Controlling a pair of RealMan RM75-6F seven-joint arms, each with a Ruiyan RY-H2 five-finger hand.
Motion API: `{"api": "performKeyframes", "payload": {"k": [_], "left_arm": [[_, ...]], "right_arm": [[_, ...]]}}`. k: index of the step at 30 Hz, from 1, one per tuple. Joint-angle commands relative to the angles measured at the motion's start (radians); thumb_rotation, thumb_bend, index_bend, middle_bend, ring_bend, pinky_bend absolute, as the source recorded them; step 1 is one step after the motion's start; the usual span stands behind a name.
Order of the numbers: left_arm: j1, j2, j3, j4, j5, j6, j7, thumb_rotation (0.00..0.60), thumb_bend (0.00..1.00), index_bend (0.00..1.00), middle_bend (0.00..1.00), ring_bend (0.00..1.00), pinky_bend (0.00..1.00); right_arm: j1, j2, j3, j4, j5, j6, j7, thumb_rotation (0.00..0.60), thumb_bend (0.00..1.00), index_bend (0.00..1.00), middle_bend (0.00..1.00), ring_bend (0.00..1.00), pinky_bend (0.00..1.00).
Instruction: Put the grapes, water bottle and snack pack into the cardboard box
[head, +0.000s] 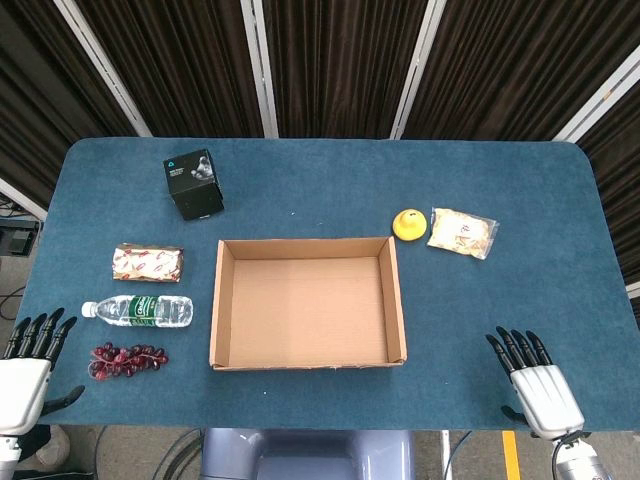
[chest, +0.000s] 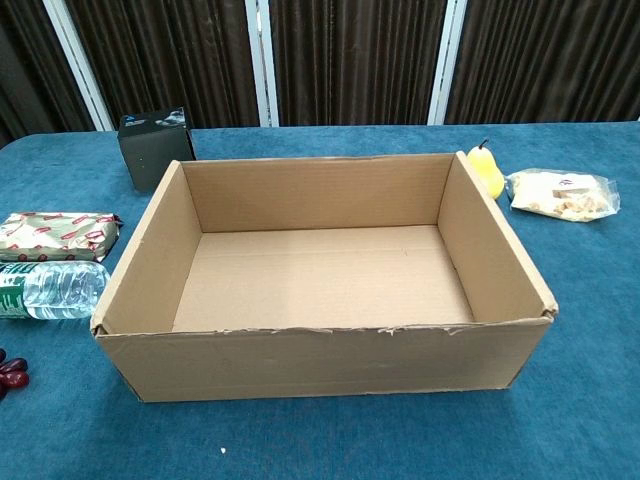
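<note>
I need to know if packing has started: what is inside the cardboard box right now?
Nothing: the cardboard box shows only its bare floor in both views. The chest view hides a strip of floor behind the near wall, but the head view shows that strip bare too.

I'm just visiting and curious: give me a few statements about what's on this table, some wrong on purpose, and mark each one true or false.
1. The cardboard box has nothing inside it. True.
2. The grapes lie on the box's right side. False: they lie on its left, near the left robot hand.
3. The water bottle lies on its side. True.
4. The right robot hand holds the snack pack. False: it holds nothing; the pack lies beside a yellow pear.
</note>
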Motion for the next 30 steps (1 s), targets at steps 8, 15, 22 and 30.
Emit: {"api": "performKeyframes", "payload": {"k": [8, 15, 22, 30], "left_arm": [[-0.029, 0.001, -0.008, -0.007, -0.048, -0.074, 0.001, 0.600, 0.05, 0.11, 0.01, 0.00, 0.07], [-0.120, 0.040, -0.004, -0.047, -0.092, -0.258, 0.000, 0.600, 0.04, 0.24, 0.15, 0.12, 0.13], [-0.171, -0.002, 0.006, -0.027, -0.133, -0.369, 0.112, 0.600, 0.05, 0.26, 0.14, 0.13, 0.16], [-0.199, -0.092, -0.003, 0.033, -0.215, -0.431, 0.253, 0.600, 0.06, 0.27, 0.15, 0.14, 0.17]], "right_arm": [[0.001, 0.022, 0.005, -0.004, 0.020, -0.004, 0.036, 0.600, 0.00, 0.00, 0.00, 0.00, 0.00], [0.014, 0.015, 0.031, 0.008, 0.088, -0.037, 0.045, 0.600, 0.00, 0.00, 0.00, 0.00, 0.00], [0.023, 0.015, 0.039, 0.005, 0.102, -0.048, 0.044, 0.600, 0.00, 0.00, 0.00, 0.00, 0.00], [0.036, 0.007, 0.049, 0.010, 0.127, -0.071, 0.039, 0.600, 0.00, 0.00, 0.00, 0.00, 0.00]]}}
